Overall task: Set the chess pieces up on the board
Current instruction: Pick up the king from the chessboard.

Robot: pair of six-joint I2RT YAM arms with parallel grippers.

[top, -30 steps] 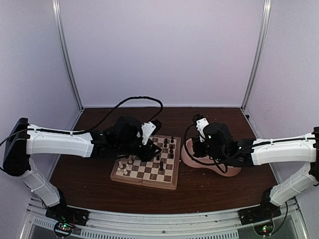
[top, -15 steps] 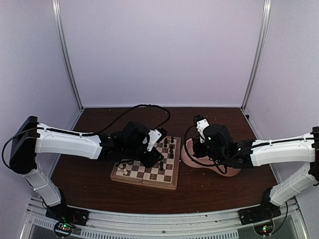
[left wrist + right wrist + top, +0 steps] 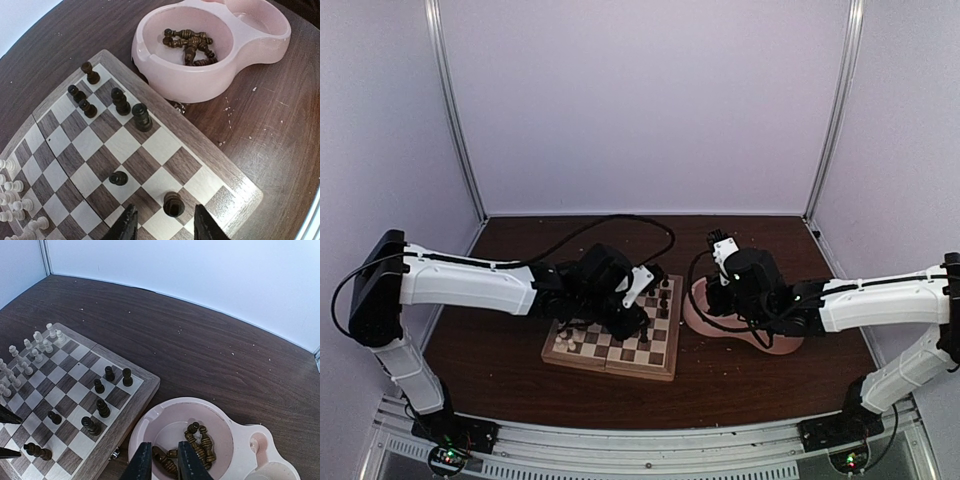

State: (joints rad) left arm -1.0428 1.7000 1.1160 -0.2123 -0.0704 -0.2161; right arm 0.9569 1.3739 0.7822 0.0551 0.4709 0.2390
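Straddling a dark piece (image 3: 173, 204) by the board (image 3: 150, 145) corner, left end effector (image 3: 164, 214) stands apart; right end effector also apart.

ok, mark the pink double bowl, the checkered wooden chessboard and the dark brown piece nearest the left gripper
pink double bowl (image 3: 200, 85), left wrist view, outer wall.
checkered wooden chessboard (image 3: 215, 162), left wrist view, tan rim.
dark brown piece (image 3: 173, 204), left wrist view, its top.

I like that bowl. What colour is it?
Pink bowl; the left wrist view shows it best.

Checkered board (image 3: 150, 146), dark pieces (image 3: 141, 116) upright one end, cream pieces (image 3: 38, 340) opposite
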